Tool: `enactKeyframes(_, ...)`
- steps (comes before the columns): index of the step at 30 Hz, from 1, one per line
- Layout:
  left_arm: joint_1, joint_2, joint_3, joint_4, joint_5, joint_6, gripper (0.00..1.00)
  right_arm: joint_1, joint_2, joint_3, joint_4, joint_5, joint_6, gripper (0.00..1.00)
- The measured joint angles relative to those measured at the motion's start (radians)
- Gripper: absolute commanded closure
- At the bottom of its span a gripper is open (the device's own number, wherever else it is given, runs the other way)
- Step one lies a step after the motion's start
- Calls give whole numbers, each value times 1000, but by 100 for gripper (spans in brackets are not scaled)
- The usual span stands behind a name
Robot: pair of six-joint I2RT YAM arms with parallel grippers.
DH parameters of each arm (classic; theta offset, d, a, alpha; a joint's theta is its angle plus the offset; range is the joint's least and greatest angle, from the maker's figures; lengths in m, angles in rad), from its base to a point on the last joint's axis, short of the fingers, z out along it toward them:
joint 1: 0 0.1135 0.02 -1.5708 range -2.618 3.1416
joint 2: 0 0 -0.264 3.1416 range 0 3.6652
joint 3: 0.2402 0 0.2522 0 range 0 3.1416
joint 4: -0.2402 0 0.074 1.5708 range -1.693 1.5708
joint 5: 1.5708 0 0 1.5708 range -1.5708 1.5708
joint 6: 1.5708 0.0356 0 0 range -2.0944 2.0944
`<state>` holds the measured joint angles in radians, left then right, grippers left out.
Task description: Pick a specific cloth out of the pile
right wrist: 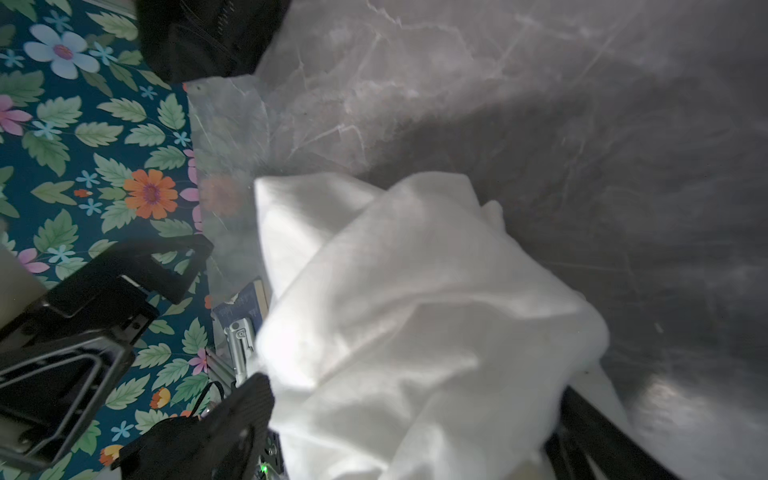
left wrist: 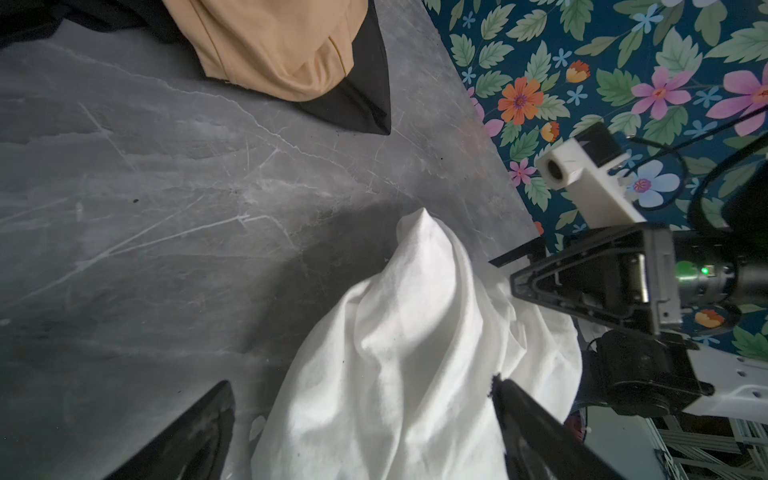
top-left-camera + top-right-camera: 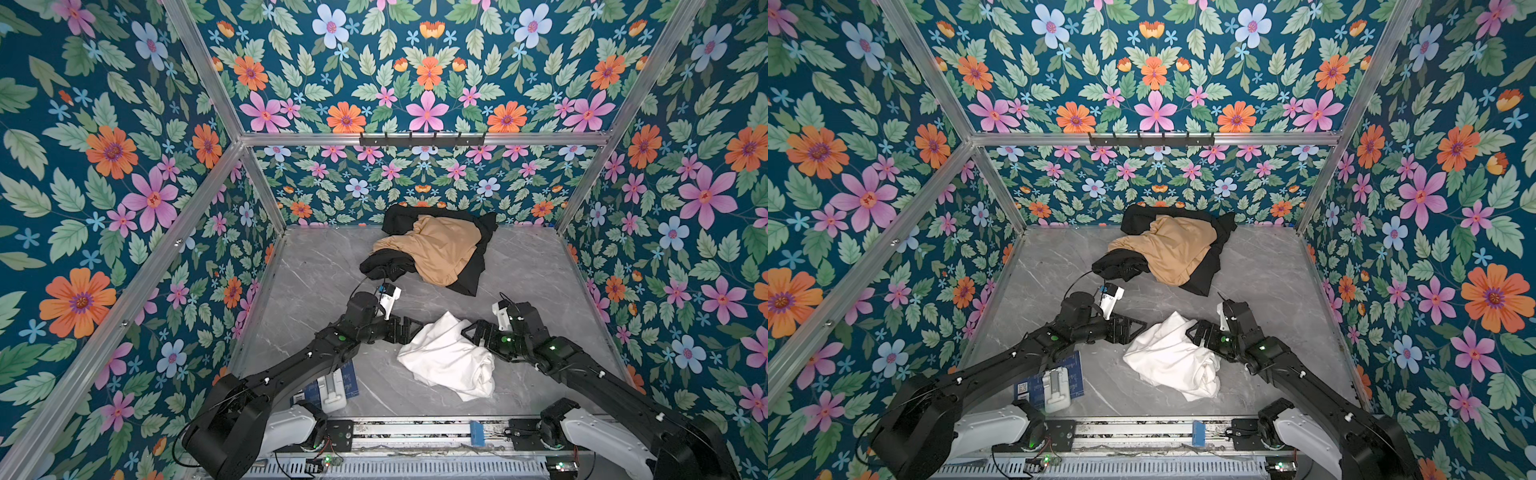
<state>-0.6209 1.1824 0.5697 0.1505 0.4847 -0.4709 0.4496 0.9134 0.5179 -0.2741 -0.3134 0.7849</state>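
Plain white cloth (image 3: 446,357), no print, between black left tool (image 3: 409,330) and black right tool (image 3: 471,332). Beyond both, pile (image 3: 436,245): tan over black. Grey marbled counter (image 3: 324,266), pale veins. Teal walls (image 3: 104,166): pink, orange, blue flowers, green leaves.

Soft wrinkled white cloth (image 3: 446,359), matt tan and black fabric pile (image 3: 436,247), smooth marble-look grey tabletop (image 3: 324,257)

Both top views look steeply down from high over the near edge, taking in the whole table (image 3: 316,266). Each wrist view looks down from close range; both share the white cloth (image 2: 415,332).
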Motion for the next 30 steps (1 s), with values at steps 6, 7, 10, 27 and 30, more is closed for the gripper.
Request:
enactKeyframes(6,80,-56,49,-105,-180,31,0,-99,-151,43,-108,169,-147,1)
enactKeyframes(7,95,-65,52,-114,-220,34,0,-106,-168,43,-116,204,-173,1)
enactKeyframes(10,146,-74,62,-142,-367,53,1,-113,-207,31,-100,299,-250,1)
enactKeyframes(27,475,244,-13,132,-903,328,11,-296,79,-261,683,660,-766,1)
enactKeyframes(30,512,279,-68,289,-890,351,11,-335,190,-265,804,651,-773,1)
